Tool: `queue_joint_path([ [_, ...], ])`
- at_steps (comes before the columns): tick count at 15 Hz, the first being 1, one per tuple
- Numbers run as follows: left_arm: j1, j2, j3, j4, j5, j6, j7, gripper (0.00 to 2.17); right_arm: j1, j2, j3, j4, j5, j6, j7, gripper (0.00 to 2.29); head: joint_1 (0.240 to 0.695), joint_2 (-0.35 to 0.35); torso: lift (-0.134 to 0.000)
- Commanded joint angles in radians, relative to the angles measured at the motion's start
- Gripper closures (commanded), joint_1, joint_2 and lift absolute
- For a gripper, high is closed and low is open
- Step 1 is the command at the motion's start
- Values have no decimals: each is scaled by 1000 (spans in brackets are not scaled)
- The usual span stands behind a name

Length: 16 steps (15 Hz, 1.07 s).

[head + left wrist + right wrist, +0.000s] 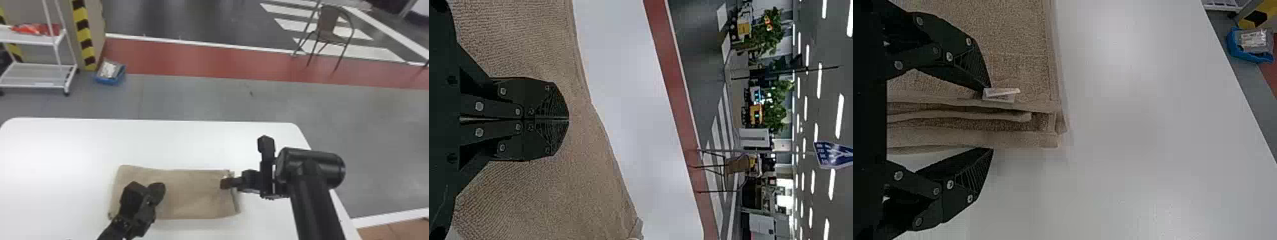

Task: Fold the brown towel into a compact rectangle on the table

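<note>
On the middle of the worktop [73, 143], well short of its far edge and apart from its right edge: one towel [191, 194], brown, flat, already a long low rectangle of several layers; probably one fold, perhaps more, left to make.

Item: left pincer [568, 119], over the towel's left part; fingers together, no cloth seen between them. Whether it presses down cannot be told.

Item: right pincer [989, 121], at the towel's right end; fingers spread apart, layered edge between them, one fingertip at a small white label [1001, 93]. Not yet gripping. Likely step in hand: taking this end for the next fold.

Faults to be expected:
1. Partial grip. The layer edges sit unevenly, one short of the others; closing too shallow would take some and leave the rest to slip out or fan open.
2. Label caught. It lies right by the fingertip, and could be pinched in place of cloth, giving a weak hold.
3. Drag. With nothing clearly anchoring the left part, a low pull could slide the whole towel.
4. Obstruction. If the right end is carried leftwards, the left pincer stands in its path; cloth might snag or bunch there.
5. Skew. A grip near one corner alone would turn the fold crooked.
</note>
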Motion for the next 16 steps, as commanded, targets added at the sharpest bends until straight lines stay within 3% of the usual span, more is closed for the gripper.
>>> queue_joint_path([
  [1, 0, 0, -1, -2, 0, 0, 0, 1717, -1, 0, 3, 3, -1, 9, 2, 596, 695, -246, 0],
  [5, 0, 0, 0, 0, 2, 0, 0, 1717, -7, 0, 4, 3, -4, 24, 21, 856, 695, -241, 0],
  [6, 0, 2, 0, -2, 0, 0, 0, 1717, -7, 0, -2, 1, -9, 37, 30, 1106, 695, -239, 0],
  [10, 0, 2, -3, 0, 0, 22, 1, 1717, 0, 2, -9, -84, -55, 187, 87, 1234, 695, -225, 0],
  [16, 5, 5, -10, -8, -3, 61, 0, 1717, 22, 6, -14, -210, -136, 291, 96, 1234, 695, -200, 0],
])
